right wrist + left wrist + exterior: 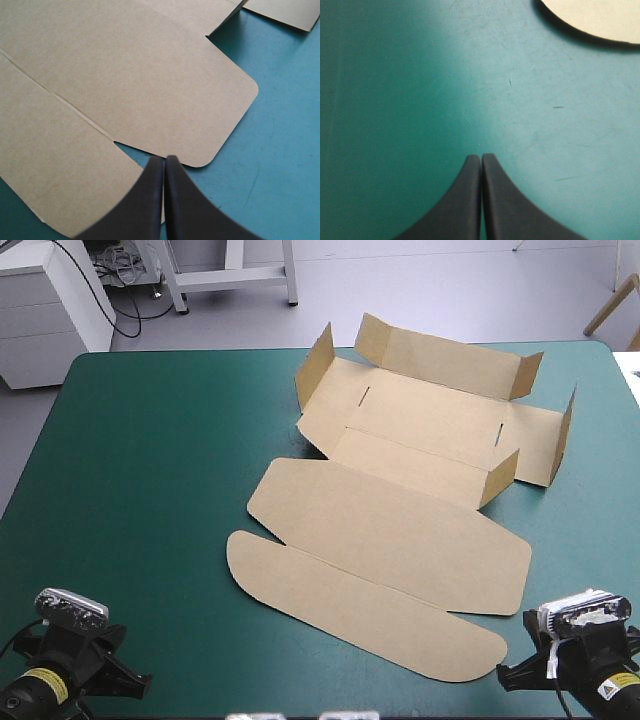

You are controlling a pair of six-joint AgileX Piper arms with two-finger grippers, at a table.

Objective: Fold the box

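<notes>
Brown cardboard box [400, 530], a flat cut sheet, is lying mid-table on the teal-green cover [140, 490]. The left gripper [481, 158] and right gripper [164, 159] are hanging near it, fingers [460, 205] pressed together, holding nothing.

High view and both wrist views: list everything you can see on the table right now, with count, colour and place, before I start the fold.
box: 1, brown, a cut sheet right of the table's middle; its walls and side flaps at the far part stand partly raised, its lid panels lie flat toward the near edge.
table cover: 1, teal-green, bare around the box.
left end effector: 1, black, shut, near the table's near-left corner over bare cover; a rounded corner of the box lies ahead of it.
right end effector: 1, black, shut, near the near-right corner, tips at the lid's near edge.
</notes>
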